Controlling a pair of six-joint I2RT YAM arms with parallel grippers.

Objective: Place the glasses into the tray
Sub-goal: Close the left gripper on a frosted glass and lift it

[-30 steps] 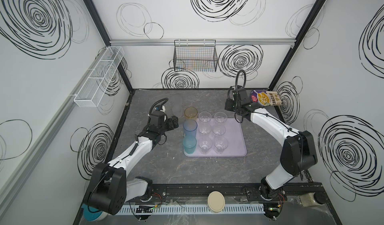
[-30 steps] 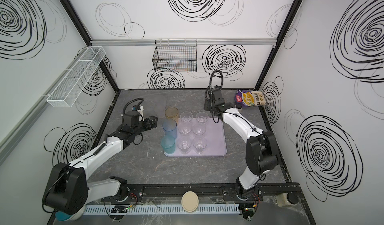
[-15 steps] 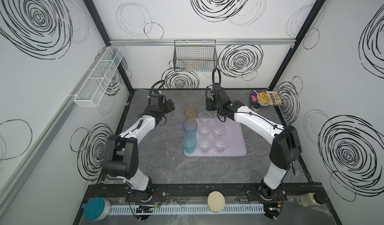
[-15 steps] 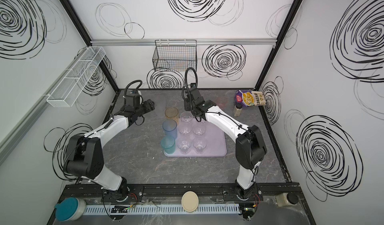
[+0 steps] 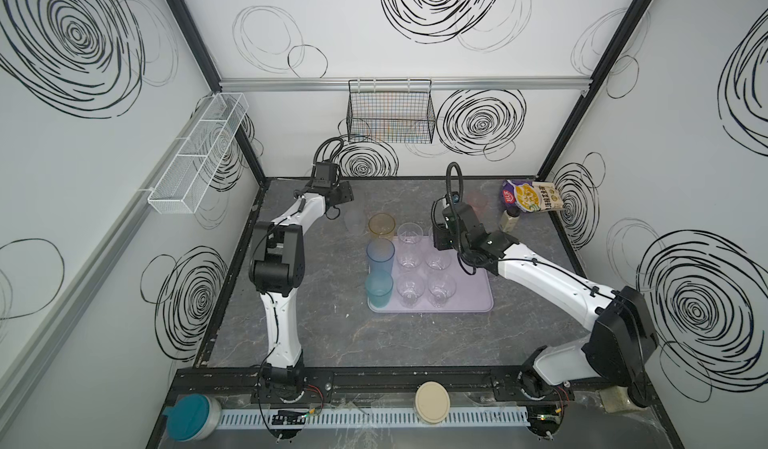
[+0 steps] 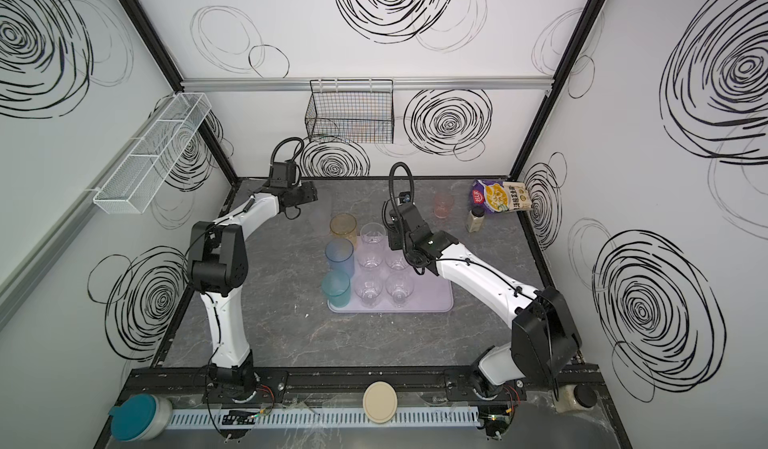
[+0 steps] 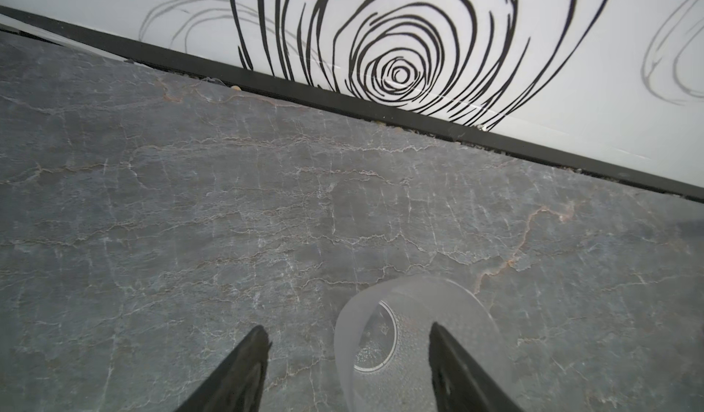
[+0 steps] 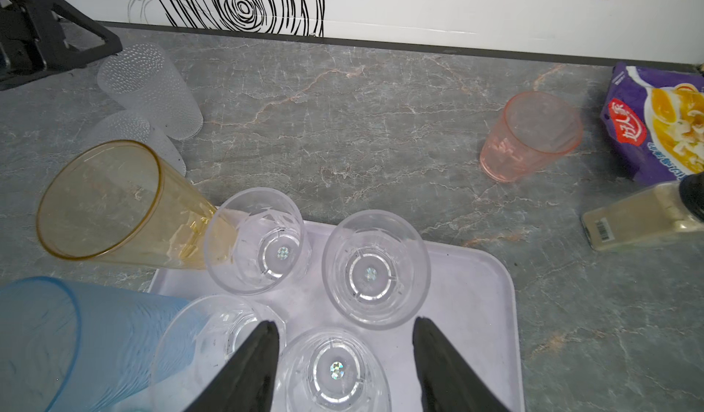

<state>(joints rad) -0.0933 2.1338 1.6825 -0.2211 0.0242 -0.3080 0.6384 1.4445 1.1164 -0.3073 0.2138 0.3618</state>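
The lilac tray (image 5: 469, 297) holds several clear glasses (image 5: 409, 291), a tall blue one (image 5: 380, 256) and a teal one (image 5: 379, 289). The amber glass (image 5: 381, 224) stands at the tray's back left corner. Two frosted glasses (image 8: 152, 90) stand behind it on the table, and a pink glass (image 5: 476, 202) stands at the back right. My left gripper (image 7: 346, 334) is open low over a frosted glass (image 7: 381, 314), one finger across its mouth. My right gripper (image 8: 344, 324) hangs open over the tray, astride a clear glass (image 8: 335, 368).
A purple snack bag (image 5: 534, 195) and a small cream bottle (image 5: 510, 220) lie at the back right. A black wire basket (image 5: 390, 114) hangs on the back wall and a white mesh shelf (image 5: 195, 160) on the left wall.
My left gripper has swung from the left of the tray to the back, by the frosted glasses. My right gripper has come from the back right to over the tray.
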